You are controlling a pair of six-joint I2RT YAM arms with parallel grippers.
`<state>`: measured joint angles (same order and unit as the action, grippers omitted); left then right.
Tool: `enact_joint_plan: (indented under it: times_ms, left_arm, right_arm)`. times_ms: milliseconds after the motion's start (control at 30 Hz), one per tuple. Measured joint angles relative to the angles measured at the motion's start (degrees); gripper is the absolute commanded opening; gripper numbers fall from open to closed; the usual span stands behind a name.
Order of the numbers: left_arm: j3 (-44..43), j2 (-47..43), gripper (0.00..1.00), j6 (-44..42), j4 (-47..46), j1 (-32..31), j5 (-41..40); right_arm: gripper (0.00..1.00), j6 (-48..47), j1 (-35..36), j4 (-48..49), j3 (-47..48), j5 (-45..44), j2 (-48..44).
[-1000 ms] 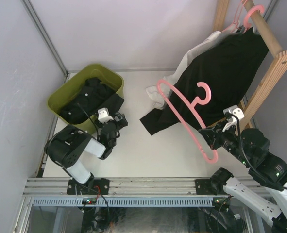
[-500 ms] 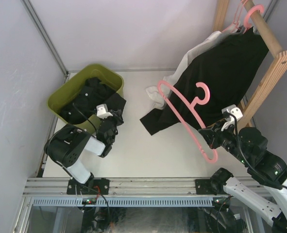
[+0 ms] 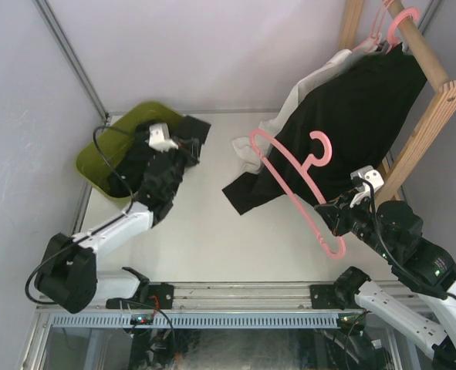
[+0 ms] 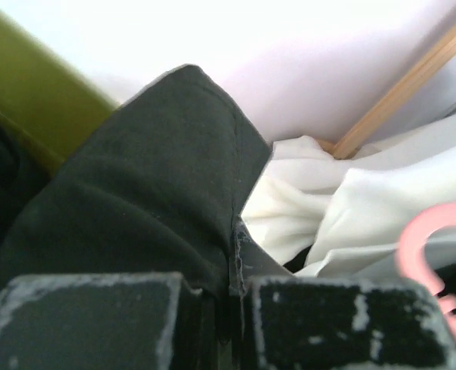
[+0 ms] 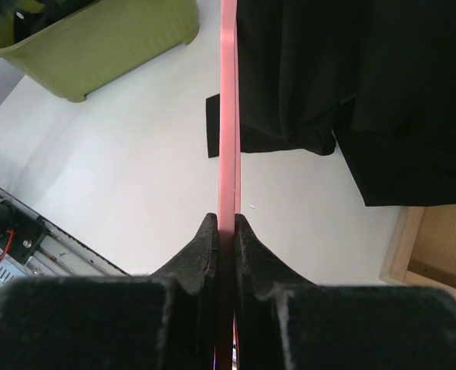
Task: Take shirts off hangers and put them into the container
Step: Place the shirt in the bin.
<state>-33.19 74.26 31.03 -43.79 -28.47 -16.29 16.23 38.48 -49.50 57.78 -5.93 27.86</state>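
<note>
While most of a black shirt (image 4: 158, 177) lies heaped in the olive-green tub (image 5: 104, 54), one fold of it stands up at the tub's right rim, and the left gripper (image 4: 229, 297) is pinched tight on that fold. Its fingers meet with only the cloth between them, as the left wrist view shows plainly. The step in hand looks like the finishing of a drop-off: getting the last loose part of this shirt inside the container.

Across the table, the right gripper (image 5: 226, 231) is clamped on the lower end of a bare pink hanger (image 5: 228, 92), which is held up in the air with its hook pointing toward the wooden rack (image 3: 436, 100). No garment is on it.

A second black shirt (image 3: 366, 100) hangs from the rack pole, its hem trailing onto the table, and a white shirt (image 3: 309, 81) hangs just behind it. Another pink hanger (image 3: 403, 21) is hooked over the pole above them.

For the next move, the left arm probably needs to carry the fold inward past the rim and then let go low, so the cloth does not slide back out. The empty hanger should go somewhere clear of the hanging shirts before either arm reaches for them. Snagging its hook on the black shirt is the likeliest trouble.
</note>
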Motion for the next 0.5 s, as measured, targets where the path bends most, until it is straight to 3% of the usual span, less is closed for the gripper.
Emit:
enact_joint_plan:
  times_ms: [167,267,367,500]
  left_arm:
    - [-23.52,-2.56,0.00,-3.23,27.69,3.06,-2.58]
    - [-28.92,-2.34,0.02,-3.67,37.86,8.61,-3.50]
    - [-30.91,0.74,0.12,-3.91,46.47,13.49,-4.15]
    - [-35.47,10.45,0.30,-6.19,57.05,15.13,-3.76]
  right_arm:
    - [0.01,0.02,0.00,0.04,0.00,0.13,0.17]
    - [0.01,0.02,0.00,0.24,0.00,0.59,0.61]
    - [0.01,0.04,0.00,0.55,0.00,1.11,1.05]
    - [0.01,0.07,0.00,0.63,0.00,1.64,1.07]
